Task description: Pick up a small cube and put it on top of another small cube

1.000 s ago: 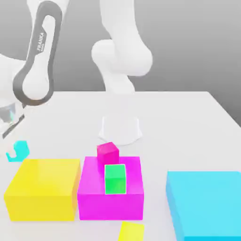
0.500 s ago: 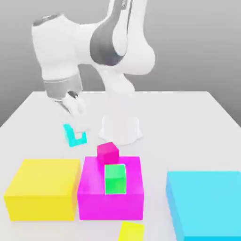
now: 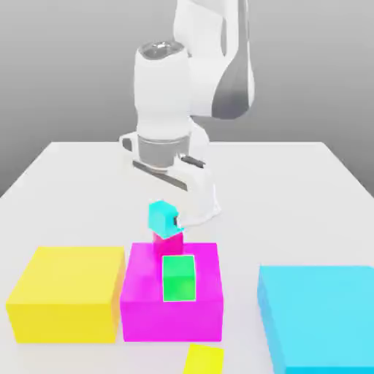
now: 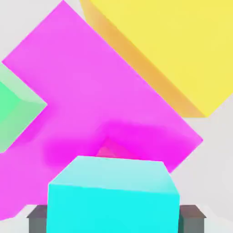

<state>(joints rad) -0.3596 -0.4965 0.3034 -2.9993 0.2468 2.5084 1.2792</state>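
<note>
Exterior view: your tool (image 3: 174, 213) hangs just above the large magenta block (image 3: 172, 292), with the small cyan cube (image 3: 162, 217) sitting on the small pink cube (image 3: 167, 243), which itself rests on the far edge of that block; the small green cube (image 3: 179, 277) stands on the same block nearer the camera, the large yellow block (image 3: 66, 292) lies toward the exterior view's left and the large cyan block (image 3: 321, 314) toward its right, all on the white tabletop (image 3: 292, 190); the cyan cube looks turned a little against the pink one below, so the overlap may be poor.

Hand view: the small cyan cube (image 4: 113, 195) lies between the two dark fingers (image 4: 36, 218), which stand at its sides; the tool reads as closed to the cube's width, and the pads appear to grip the cube's faces; only a sliver of the pink cube (image 4: 108, 150) shows past it.

Risk: if you lift away crookedly, a finger may drag the cyan cube sideways; the stack sits close to the block's edge, so a nudge could tip it off onto the tabletop.
</note>
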